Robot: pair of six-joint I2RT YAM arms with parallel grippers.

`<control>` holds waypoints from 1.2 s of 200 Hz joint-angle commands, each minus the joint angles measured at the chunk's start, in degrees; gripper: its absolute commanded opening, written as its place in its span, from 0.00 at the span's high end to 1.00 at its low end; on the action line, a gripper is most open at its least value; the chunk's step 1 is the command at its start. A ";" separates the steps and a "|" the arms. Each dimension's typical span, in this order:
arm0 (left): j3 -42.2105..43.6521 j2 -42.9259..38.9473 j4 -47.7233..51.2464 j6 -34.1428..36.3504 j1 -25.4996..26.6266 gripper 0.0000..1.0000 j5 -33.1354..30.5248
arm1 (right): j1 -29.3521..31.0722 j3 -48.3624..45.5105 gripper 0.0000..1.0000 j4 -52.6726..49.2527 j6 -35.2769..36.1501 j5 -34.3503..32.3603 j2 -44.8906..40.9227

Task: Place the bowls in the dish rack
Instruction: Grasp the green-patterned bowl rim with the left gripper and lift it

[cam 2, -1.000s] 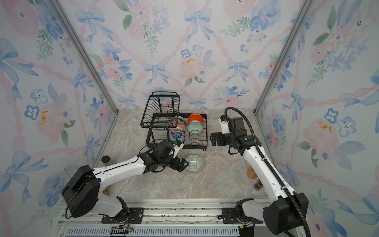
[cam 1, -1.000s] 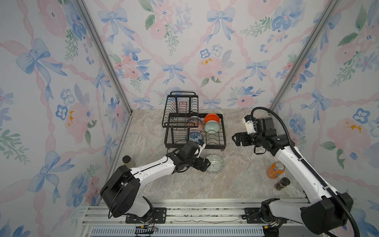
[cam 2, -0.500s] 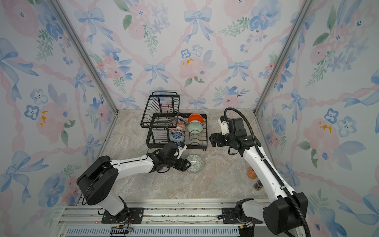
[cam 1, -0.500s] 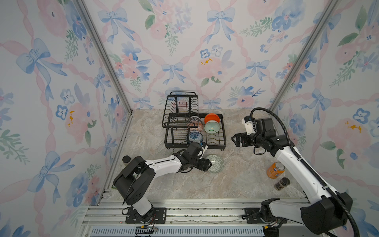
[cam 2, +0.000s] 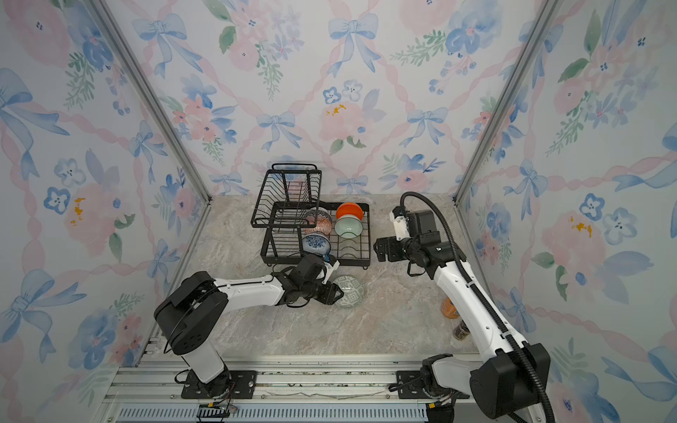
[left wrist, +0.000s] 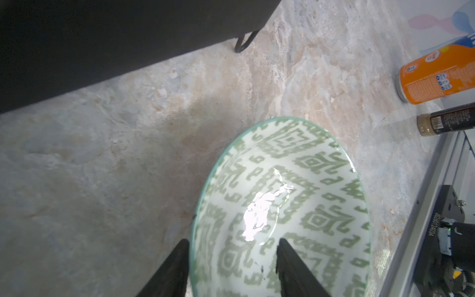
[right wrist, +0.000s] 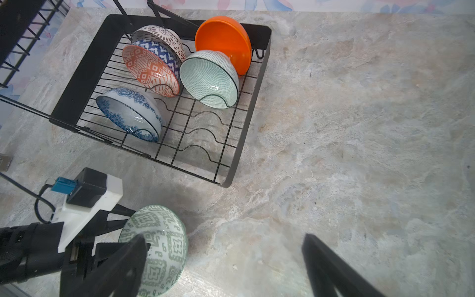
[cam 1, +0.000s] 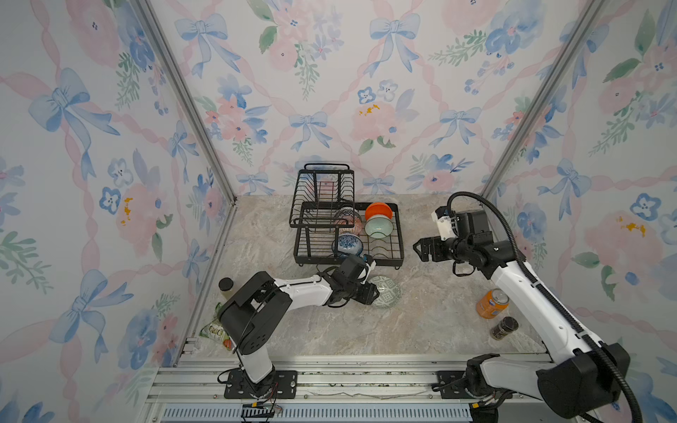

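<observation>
place: robot test booth | cues: floral wallpaper walls (cam 1: pixel 329 91), aluminium rail (cam 1: pixel 366 373)

One marking can be read: a white serial, seemingly J6260124034, on the black base plate (left wrist: pixel 448 205) at the near right. Print on the orange can (left wrist: pixel 437 74) and the dark jar (left wrist: pixel 447 122) is too small to read.

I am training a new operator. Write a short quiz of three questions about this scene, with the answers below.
1. True or false: the green-white geometric bowl already stands in the dish rack.
2. How many bowls are in the rack?
3. The left arm's jaws are: A) straddling the geometric bowl's rim, B) holding a spoon, C) inside the rack.
Key: 1 false, it sits on the table; 2 five; 3 A.
</observation>
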State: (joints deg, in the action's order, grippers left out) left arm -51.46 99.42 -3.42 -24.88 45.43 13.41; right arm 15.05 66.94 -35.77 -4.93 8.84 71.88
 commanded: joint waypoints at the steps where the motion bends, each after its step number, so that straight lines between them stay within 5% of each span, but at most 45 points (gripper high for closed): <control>1: -1.34 1.29 -0.75 0.10 0.19 0.49 1.00 | -0.11 -0.84 0.03 0.79 0.56 0.79 -1.12; 103: -1.76 1.69 1.64 0.82 -0.03 0.80 -0.79 | -0.02 -1.11 0.03 0.85 0.76 0.65 -1.55; 144: -1.62 0.82 2.67 1.37 -0.32 1.00 -1.52 | -0.02 -1.13 0.03 0.79 0.88 0.65 -1.61; 240: -1.10 -6.01 6.06 3.85 -0.52 1.00 -5.29 | 0.30 -1.11 0.03 0.33 1.08 0.58 -1.74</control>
State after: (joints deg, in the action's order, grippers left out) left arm -52.21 98.06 1.67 -22.92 45.36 9.78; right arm 15.05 66.35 -35.75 -4.67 8.84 71.13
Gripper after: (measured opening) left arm 0.062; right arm 0.967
